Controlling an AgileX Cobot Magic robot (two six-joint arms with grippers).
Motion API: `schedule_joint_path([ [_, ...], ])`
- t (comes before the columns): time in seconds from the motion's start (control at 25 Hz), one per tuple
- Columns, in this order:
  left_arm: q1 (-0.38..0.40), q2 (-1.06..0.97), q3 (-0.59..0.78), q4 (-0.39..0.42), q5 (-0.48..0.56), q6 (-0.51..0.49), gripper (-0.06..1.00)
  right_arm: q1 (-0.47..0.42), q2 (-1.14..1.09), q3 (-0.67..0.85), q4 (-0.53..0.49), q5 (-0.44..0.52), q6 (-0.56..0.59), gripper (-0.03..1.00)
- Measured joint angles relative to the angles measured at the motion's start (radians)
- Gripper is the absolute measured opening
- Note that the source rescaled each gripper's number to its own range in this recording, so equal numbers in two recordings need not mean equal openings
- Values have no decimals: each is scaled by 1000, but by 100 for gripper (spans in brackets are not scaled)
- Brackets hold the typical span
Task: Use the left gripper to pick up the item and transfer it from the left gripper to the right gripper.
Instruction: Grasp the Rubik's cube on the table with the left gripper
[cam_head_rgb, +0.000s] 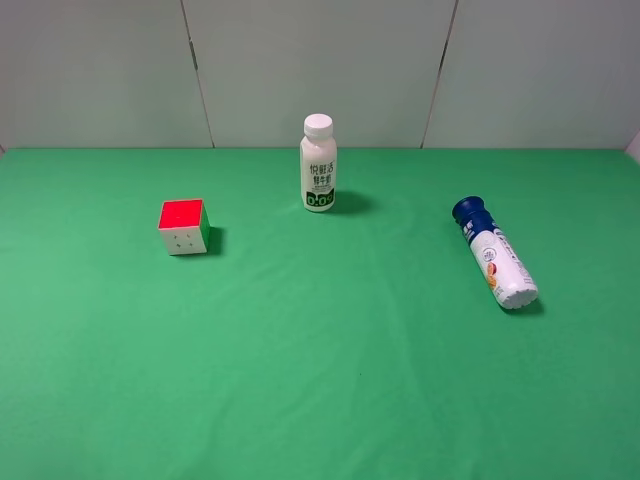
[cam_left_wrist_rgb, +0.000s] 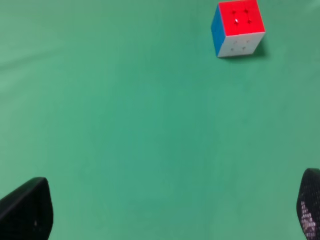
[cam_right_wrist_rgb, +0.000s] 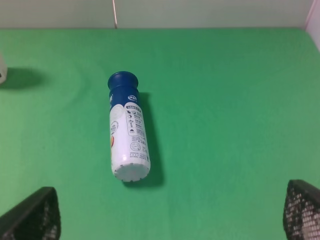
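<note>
left wrist view: puzzle cube (cam_left_wrist_rgb: 239, 28) sits well ahead of the left gripper (cam_left_wrist_rgb: 167, 212), offset toward one finger, jaws wide and empty.

I count 1 puzzle cube (cam_head_rgb: 183, 227) ahead of my left gripper (cam_left_wrist_rgb: 170, 207), 1 blue-capped tube bottle (cam_head_rgb: 495, 255) ahead of my right gripper (cam_right_wrist_rgb: 168, 210), and 1 white milk bottle (cam_head_rgb: 318, 163): 2 bottles.
</note>
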Motion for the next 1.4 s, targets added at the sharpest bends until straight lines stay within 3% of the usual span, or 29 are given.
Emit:
schedule_joint_path([
  [0.4,-2,382,-150,-25,-11,-37,100,0,0,0,0,0,0,100],
  [0.76,-62,688,-255,-25,-43,-130,100,0,0,0,0,0,0,100],
  [1.12,-192,941,-338,69,-99,-304,100,0,0,0,0,0,0,100],
  [1.4,-256,1127,-413,78,-154,-382,100,0,0,0,0,0,0,100],
])
